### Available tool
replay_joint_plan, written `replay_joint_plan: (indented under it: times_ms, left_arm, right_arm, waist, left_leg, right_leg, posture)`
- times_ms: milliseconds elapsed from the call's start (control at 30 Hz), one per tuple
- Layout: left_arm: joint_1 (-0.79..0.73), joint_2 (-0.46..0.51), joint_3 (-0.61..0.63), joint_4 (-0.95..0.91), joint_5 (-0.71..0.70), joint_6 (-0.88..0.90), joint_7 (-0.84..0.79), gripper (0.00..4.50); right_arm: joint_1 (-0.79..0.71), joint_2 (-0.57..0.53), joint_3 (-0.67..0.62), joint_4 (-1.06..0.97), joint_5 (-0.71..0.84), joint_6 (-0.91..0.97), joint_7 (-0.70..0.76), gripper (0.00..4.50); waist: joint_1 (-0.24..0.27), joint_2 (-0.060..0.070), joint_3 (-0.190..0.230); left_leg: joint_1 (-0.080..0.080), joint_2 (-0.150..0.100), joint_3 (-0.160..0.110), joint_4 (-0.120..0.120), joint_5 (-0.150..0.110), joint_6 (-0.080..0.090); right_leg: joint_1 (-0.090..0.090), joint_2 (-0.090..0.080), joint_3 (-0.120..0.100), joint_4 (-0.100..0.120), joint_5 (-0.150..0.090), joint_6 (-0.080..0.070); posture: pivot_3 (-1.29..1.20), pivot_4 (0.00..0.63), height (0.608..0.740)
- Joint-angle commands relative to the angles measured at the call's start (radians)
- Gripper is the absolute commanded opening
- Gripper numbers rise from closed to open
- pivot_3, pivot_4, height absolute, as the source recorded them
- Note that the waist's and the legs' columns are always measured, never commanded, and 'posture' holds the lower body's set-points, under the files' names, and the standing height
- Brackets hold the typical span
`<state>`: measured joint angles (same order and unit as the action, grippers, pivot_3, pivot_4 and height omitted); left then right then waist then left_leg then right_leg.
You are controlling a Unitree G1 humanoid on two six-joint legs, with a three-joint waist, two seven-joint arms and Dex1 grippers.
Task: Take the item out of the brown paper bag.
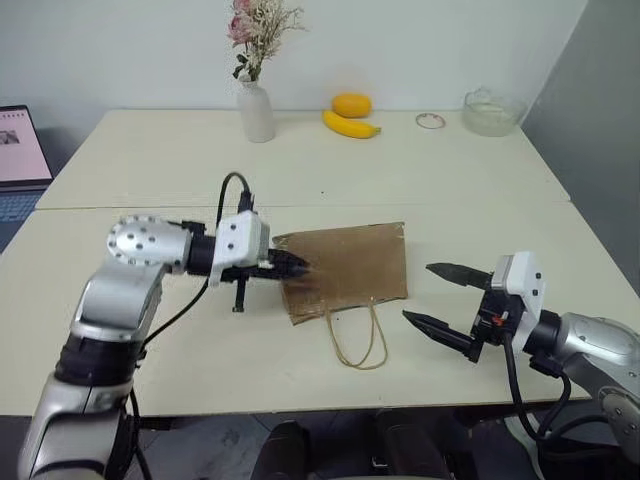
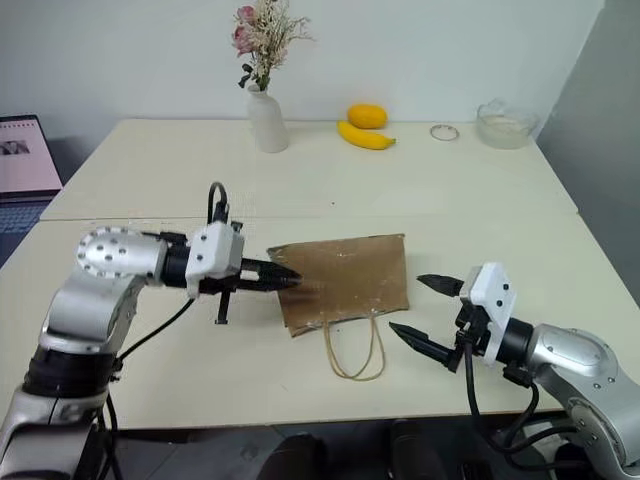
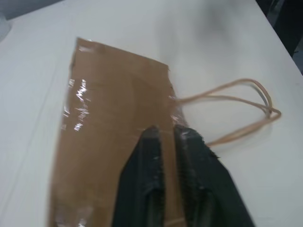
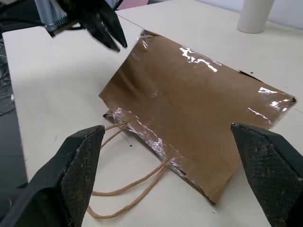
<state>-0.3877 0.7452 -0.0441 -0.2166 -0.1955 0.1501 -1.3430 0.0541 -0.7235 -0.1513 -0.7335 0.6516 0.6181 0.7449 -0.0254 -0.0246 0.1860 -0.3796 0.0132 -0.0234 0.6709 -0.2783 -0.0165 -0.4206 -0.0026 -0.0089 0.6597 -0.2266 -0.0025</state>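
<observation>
Left wrist view: the left end effector (image 3: 171, 138), fingers slightly parted and grasping nothing, hovers at the flat brown paper bag (image 1: 350, 268) on the tabletop (image 1: 450, 200). The right end effector (image 1: 432, 296) gapes wide, released, beside the bag's handles (image 1: 360, 340).

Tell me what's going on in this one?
A two-armed robot is working on a brown paper bag lying flat on the table. Its left gripper is at the bag's left edge, fingers nearly together. The right gripper hangs wide open to the bag's right, clear of it. No bottle is visible, so nothing is out yet.
</observation>
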Motion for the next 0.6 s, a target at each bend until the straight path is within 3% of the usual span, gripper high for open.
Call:
replay_joint_plan:
  times_ms: [33, 100, 600]
  left_arm:
    - [0.053, 0.004, -0.040, -0.061, 0.063, -0.155, 0.048, 1.75]
    - [0.064, -0.017, -0.075, -0.061, 0.076, -0.208, 0.063, 2.29]
    - [-0.056, -0.112, -0.304, 0.235, 0.240, -0.593, 0.105, 2.29]
  right_arm:
    - [0.025, -0.029, 0.011, -0.037, 0.018, -0.009, 0.041, 4.50]
    - [0.050, -0.049, 0.028, -0.046, 0.004, -0.015, 0.061, 4.50]
    - [0.125, -0.096, 0.047, -0.118, -0.018, -0.001, 0.033, 4.50]
  waist:
    - [0.003, 0.000, 0.000]
    - [0.010, 0.000, 0.000]
    - [0.024, 0.000, 0.000]
  left_leg:
    - [0.000, 0.000, 0.000, 0.000, 0.000, 0.000]
    - [0.000, -0.001, 0.000, 0.000, 0.000, 0.000]
    - [-0.001, -0.001, 0.002, 0.000, 0.000, 0.000]
  right_leg:
    - [0.000, 0.000, 0.000, 0.000, 0.000, 0.000]
    - [0.000, -0.001, 0.000, 0.000, 0.000, 0.000]
    - [0.000, 0.000, -0.001, -0.001, 0.000, 0.000]
  posture:
    - [0.00, 0.150, 0.740]
    - [0.00, 0.150, 0.740]
    - [0.00, 0.150, 0.740]
